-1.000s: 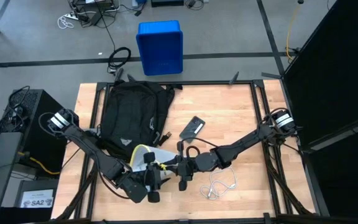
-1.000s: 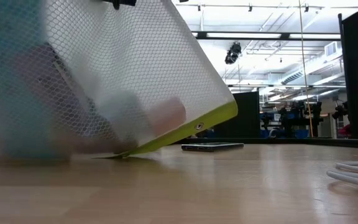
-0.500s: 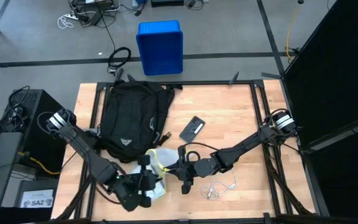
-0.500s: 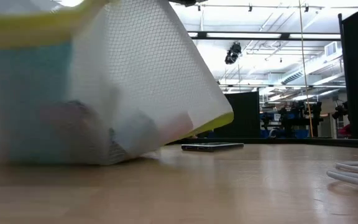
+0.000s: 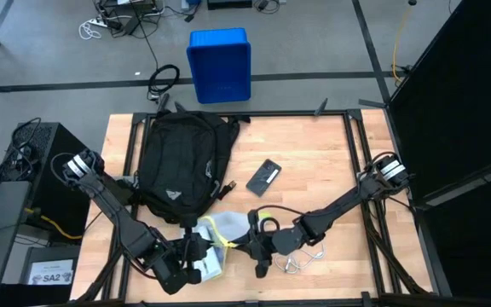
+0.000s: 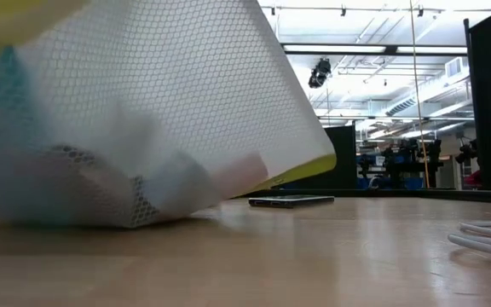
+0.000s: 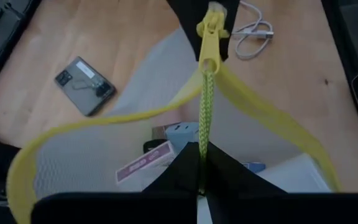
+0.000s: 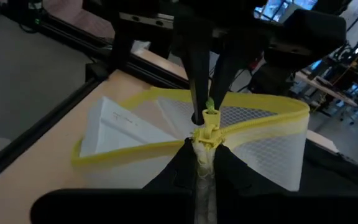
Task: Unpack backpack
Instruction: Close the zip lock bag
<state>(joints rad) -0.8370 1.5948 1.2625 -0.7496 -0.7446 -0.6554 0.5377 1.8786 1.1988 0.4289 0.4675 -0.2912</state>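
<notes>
The backpack (image 5: 181, 162) lies flat on the wooden table (image 5: 314, 149), at its far left part, with the small white logo facing up. Everything else is placed from the backpack.

Just below the backpack's near end, toward the front edge of the table, sits a white mesh pouch (image 5: 220, 234) with a yellow zipper band (image 7: 253, 106). Both grippers meet at this pouch. The left gripper (image 5: 196, 256) is on the pouch's side nearer the backpack's left edge, low by the table's front. Its fingers are closed tight on the yellow-green cord of the zipper pull, as the left wrist view shows, with the cord running straight out between them. The right gripper (image 5: 258, 247) is on the pouch's other side, away from the backpack. Its fingers are also pinched shut, holding the yellow zipper near the zipper pull (image 8: 207, 132).

The pouch mouth gapes open between the two grips. Inside it, a few small items show: a pink card-like packet (image 7: 143, 169) and a pale blue box (image 7: 182, 132).

A dark phone (image 5: 265, 176) lies on the table to the right of the backpack, apart from it. A white cable (image 5: 301, 256) is coiled farther right and nearer the front, beside the right arm.

Beyond the table, past the backpack's top, a blue bin (image 5: 219, 64) stands on the floor.
</notes>
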